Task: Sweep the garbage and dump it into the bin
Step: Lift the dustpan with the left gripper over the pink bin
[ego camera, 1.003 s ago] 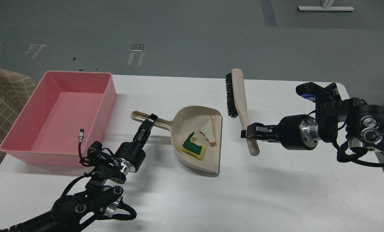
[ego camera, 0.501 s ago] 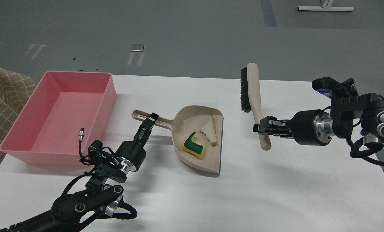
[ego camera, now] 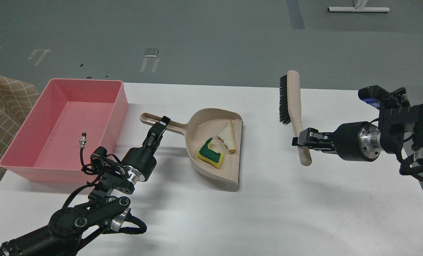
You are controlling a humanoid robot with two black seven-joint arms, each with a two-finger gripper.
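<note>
At the far left edge a tan checked cloth (ego camera: 1, 103) lies beside the white table (ego camera: 268, 213). On the table's left end sits the pink bin (ego camera: 30, 142), a shallow tub with slanted walls, nothing inside it. The left arm comes up in front of the bin's near right corner, and the left gripper (ego camera: 158, 128) is clamped on the handle of the beige dustpan (ego camera: 204, 170), its fingers pinching the handle about midway along. The dustpan lies just right of the bin, apart from it, its open mouth turned to the right. Both pieces of garbage rest in the pan: the yellow sponge (ego camera: 211, 155), green scouring face up, near the pan's middle, and the triangular bread slice (ego camera: 227, 136) just behind and to the right of it, close to the pan's lip; the two look to be touching or nearly so. Further right, well apart from the dustpan, the right gripper (ego camera: 301, 141) is closed on the lower handle of the beige brush (ego camera: 295, 103), which stands nearly upright above the table, dark bristles facing left
</note>
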